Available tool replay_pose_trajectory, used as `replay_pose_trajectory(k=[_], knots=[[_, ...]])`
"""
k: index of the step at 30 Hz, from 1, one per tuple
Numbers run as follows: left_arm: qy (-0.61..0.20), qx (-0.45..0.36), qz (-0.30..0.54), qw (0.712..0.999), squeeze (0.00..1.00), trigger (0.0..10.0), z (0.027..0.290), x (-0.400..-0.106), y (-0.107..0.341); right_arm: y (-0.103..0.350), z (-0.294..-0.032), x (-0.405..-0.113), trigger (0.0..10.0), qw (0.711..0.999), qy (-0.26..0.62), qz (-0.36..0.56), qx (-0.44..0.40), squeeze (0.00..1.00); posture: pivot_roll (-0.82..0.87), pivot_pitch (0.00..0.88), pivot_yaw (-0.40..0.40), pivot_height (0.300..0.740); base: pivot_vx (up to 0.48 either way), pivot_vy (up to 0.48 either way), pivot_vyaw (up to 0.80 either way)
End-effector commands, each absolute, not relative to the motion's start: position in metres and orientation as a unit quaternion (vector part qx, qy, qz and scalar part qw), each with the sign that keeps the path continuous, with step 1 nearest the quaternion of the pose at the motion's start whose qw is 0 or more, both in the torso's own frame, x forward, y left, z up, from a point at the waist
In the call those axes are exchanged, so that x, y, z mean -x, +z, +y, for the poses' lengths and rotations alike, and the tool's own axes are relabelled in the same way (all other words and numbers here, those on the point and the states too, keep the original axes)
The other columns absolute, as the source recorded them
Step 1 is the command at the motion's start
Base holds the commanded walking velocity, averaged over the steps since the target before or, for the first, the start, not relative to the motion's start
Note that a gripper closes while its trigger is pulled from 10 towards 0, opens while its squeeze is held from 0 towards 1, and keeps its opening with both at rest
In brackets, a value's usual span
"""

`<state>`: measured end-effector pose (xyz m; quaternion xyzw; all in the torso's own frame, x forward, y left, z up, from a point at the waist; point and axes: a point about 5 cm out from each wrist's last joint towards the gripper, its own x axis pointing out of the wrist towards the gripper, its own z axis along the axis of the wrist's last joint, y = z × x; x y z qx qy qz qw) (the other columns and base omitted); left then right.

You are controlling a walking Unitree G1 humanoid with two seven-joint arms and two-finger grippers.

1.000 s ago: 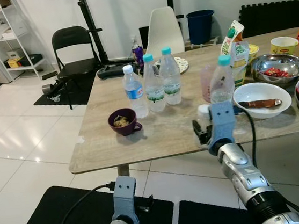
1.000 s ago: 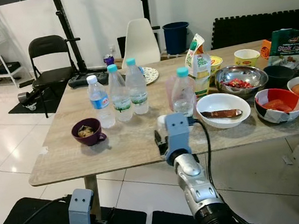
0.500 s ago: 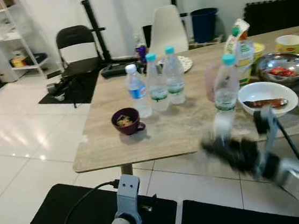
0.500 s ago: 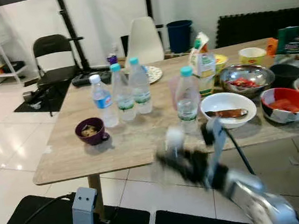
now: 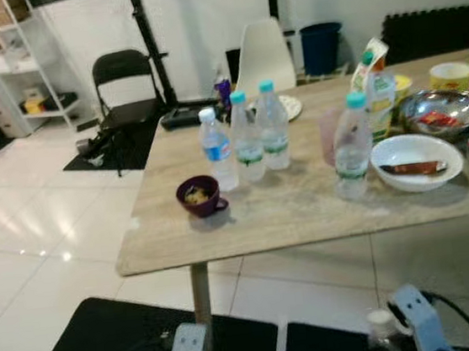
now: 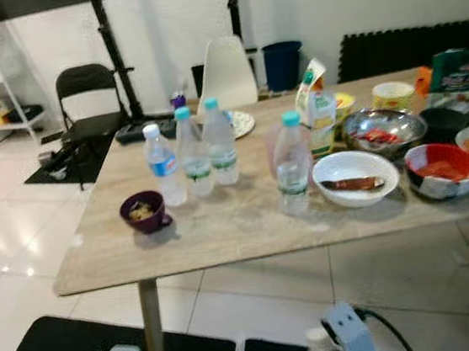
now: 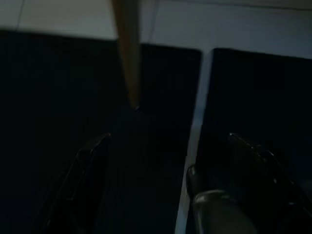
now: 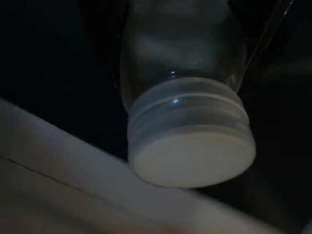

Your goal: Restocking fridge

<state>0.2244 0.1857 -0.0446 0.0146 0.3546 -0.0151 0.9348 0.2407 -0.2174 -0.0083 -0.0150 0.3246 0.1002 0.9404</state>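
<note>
White-capped bottle point(image 8: 187, 112) in right gripper point(image 5: 387, 338), low below table edge point(image 5: 309, 235).

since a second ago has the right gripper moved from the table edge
Yes. The right gripper has dropped from the table edge to well below it, near the floor mats, shut on a white-capped bottle.

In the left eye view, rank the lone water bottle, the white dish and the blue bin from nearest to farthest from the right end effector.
Right end effector sits low, at bottom right.
1. Lone water bottle, near table edge.
2. White dish, further right.
3. Blue bin, against the back wall.
</note>
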Motion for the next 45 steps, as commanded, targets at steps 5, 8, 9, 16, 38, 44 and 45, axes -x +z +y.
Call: replay_pose_trajectory(k=[5, 8, 9, 16, 38, 44, 45], knots=[[0.022, 0.038, 0.357, 0.933, 0.00, 10.0, 0.191, -0.215, -0.053, -0.033, -0.236, -0.224, 10.0, 0.941, -0.074, 0.325, 0.055, 0.00, -0.07, 0.017, 0.086, 0.740, 0.000, 0.000, 0.00], [0.031, 0.072, 0.354, 0.932, 0.00, 10.0, 0.187, -0.217, -0.055, -0.032, -0.227, -0.227, 10.0, 0.948, -0.062, 0.308, 0.049, 0.00, -0.07, 0.017, 0.081, 0.740, 0.000, 0.000, 0.00], [0.031, 0.072, 0.354, 0.932, 0.00, 10.0, 0.187, -0.217, -0.055, -0.032, -0.227, -0.227, 10.0, 0.948, -0.062, 0.308, 0.049, 0.00, -0.07, 0.017, 0.081, 0.740, 0.000, 0.000, 0.00], [-0.010, 0.018, 0.378, 0.926, 0.00, 10.0, 0.176, -0.203, -0.065, -0.038, -0.214, -0.227, 10.0, 0.954, -0.043, 0.294, 0.051, 0.00, -0.05, 0.053, 0.052, 0.740, 0.000, 0.000, 0.00], [-0.041, -0.007, 0.380, 0.924, 0.00, 10.0, 0.167, -0.197, -0.070, -0.048, -0.201, -0.220, 10.0, 0.952, -0.011, 0.292, 0.088, 0.00, -0.05, 0.085, 0.039, 0.740, 0.000, 0.000, 0.00], [-0.058, -0.003, 0.371, 0.927, 0.00, 10.0, 0.158, -0.202, -0.068, -0.052, -0.201, -0.214, 10.0, 0.951, -0.020, 0.298, 0.084, 0.00, -0.06, 0.106, 0.055, 0.740, 0.000, -0.206, 0.00], [-0.059, -0.003, 0.371, 0.927, 0.00, 10.0, 0.158, -0.203, -0.067, -0.053, -0.201, -0.213, 10.0, 0.951, -0.021, 0.298, 0.084, 0.00, -0.06, 0.107, 0.056, 0.740, 0.000, -0.326, 0.00]])
